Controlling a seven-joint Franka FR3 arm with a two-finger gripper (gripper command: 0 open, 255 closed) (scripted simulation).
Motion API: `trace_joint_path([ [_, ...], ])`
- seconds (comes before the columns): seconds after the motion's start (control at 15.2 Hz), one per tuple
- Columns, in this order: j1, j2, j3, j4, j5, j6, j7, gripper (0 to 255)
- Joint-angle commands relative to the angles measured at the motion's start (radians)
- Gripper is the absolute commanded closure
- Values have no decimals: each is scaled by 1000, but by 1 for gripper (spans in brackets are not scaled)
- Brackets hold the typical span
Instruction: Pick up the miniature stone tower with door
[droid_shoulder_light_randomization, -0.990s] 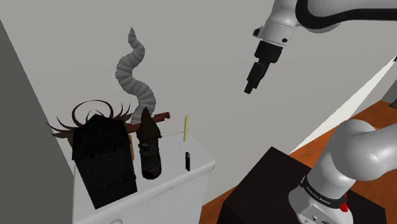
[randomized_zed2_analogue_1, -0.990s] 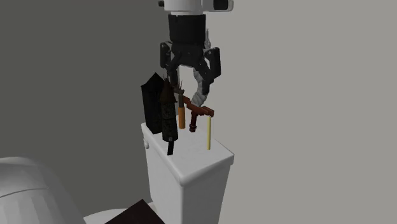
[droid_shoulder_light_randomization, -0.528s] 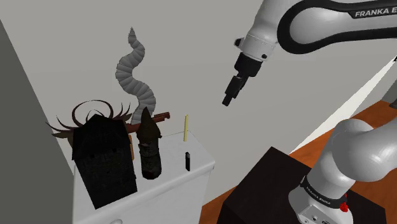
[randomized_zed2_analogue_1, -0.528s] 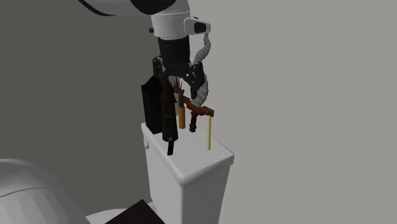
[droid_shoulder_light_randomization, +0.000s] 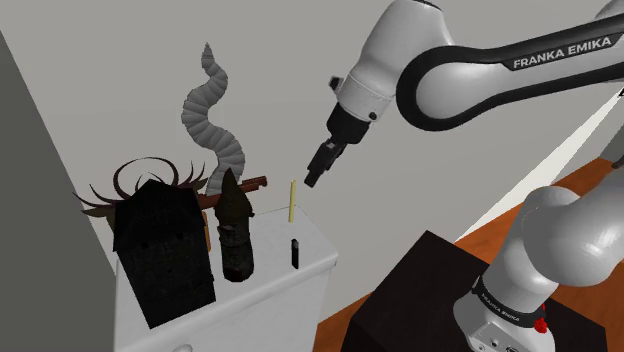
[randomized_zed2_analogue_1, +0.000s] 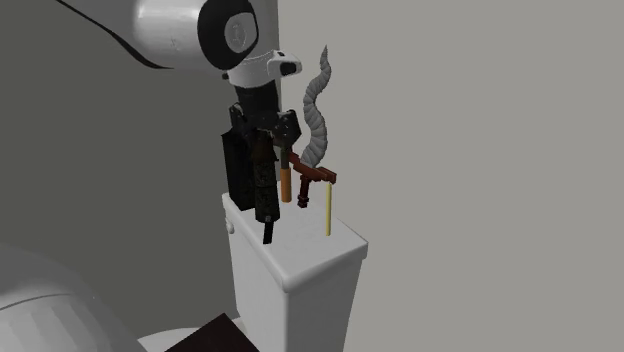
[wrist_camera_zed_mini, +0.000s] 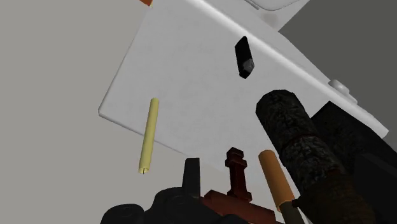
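Tower (droid_shoulder_light_randomization: 236, 238) stands upright on the white tank lid (droid_shoulder_light_randomization: 272, 250), just beside the black house (droid_shoulder_light_randomization: 165, 250). Gripper (droid_shoulder_light_randomization: 313, 180) hangs in the air above the yellow stick (droid_shoulder_light_randomization: 291, 201), angled down toward the lid. Tower sits below it, toward the shoulder view's left, apart and untouched. Gripper released or clenched: cannot tell.

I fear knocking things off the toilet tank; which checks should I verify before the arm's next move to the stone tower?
1. Stone tower upright on the tank lid: ok.
2. Gripper over the tower: not ok, it hangs in the air off to the shoulder view's right.
3. Yellow stick clear of the approach: not ok, in the shoulder view it stands between gripper and tower.
4. Gap between tower and dark house: cannot tell.
5. Small black piece apart from tower: ok.
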Motion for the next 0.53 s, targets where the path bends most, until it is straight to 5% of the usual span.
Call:
trace_joint_path([
  [0.0, 0, 53, 43, 7, -9, 82, 22, 0],
  [0.46, -63, 271, 224, 101, -168, 307, 177, 0],
])
